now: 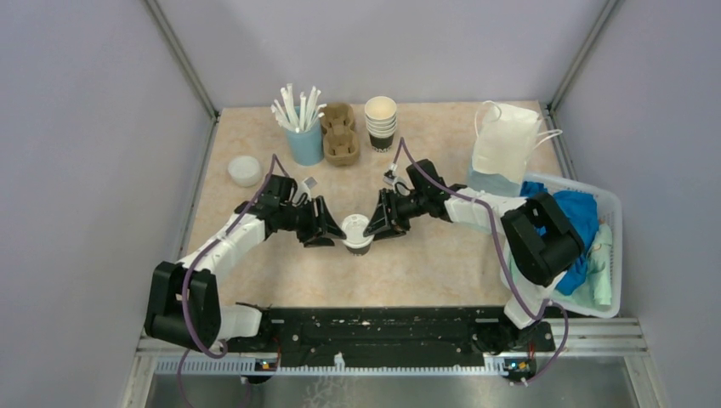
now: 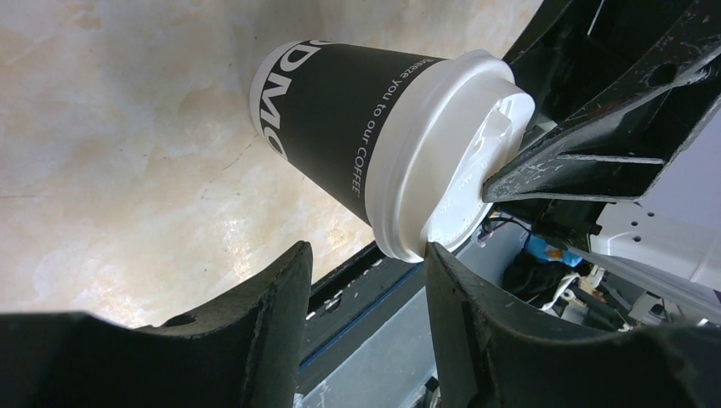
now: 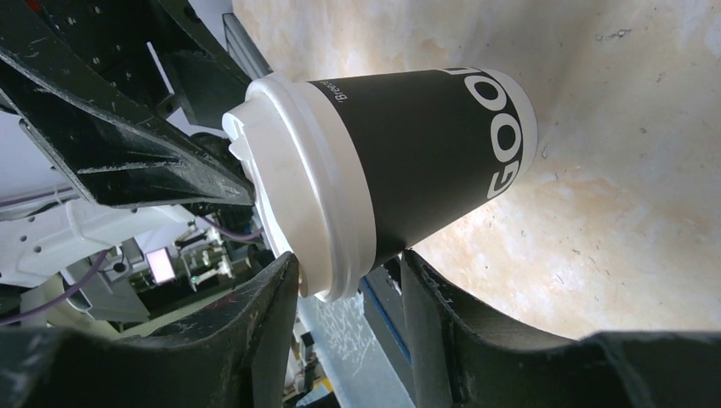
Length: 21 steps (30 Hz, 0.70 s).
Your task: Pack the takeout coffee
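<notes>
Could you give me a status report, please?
Black paper cup, white plastic lid, upright. Left gripper open at lid. Right gripper straddles lid rim, grip unclear. No obstruction.

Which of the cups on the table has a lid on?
The dark cup at mid-table, capped white. The stacked cups at the back stand open; the blue cup holds straws.
</notes>
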Tool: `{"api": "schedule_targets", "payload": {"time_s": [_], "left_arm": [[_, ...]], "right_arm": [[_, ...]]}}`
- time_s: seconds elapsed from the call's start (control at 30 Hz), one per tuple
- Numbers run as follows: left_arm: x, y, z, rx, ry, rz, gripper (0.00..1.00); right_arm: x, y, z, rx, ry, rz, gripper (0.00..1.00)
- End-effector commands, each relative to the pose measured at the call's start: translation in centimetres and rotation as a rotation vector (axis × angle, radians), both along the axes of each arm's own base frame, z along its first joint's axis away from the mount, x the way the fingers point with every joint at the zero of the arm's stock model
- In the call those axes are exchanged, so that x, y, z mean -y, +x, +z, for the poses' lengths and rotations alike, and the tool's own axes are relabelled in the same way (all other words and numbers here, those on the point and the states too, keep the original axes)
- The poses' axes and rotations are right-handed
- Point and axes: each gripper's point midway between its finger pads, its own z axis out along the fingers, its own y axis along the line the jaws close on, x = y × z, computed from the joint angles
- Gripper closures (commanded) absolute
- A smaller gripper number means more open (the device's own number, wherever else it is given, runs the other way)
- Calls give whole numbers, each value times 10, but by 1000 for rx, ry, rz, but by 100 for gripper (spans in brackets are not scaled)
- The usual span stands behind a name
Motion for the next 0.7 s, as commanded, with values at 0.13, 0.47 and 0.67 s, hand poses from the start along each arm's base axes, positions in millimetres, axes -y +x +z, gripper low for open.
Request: {"api": "schedule_targets", "payload": {"time_s": [0.13,0.47,0.67], "left_arm": [[-9,13,5,49,102,-11,39],[-4,18,7,44,75,-14,36],[-14,6,-24,-8,138,-15,41]], "right_arm": [[2,11,19,67,-9,-21,48],[2,17,21,58,31,-38,41],[3,17,-8,23,-5,-48,54]]}}
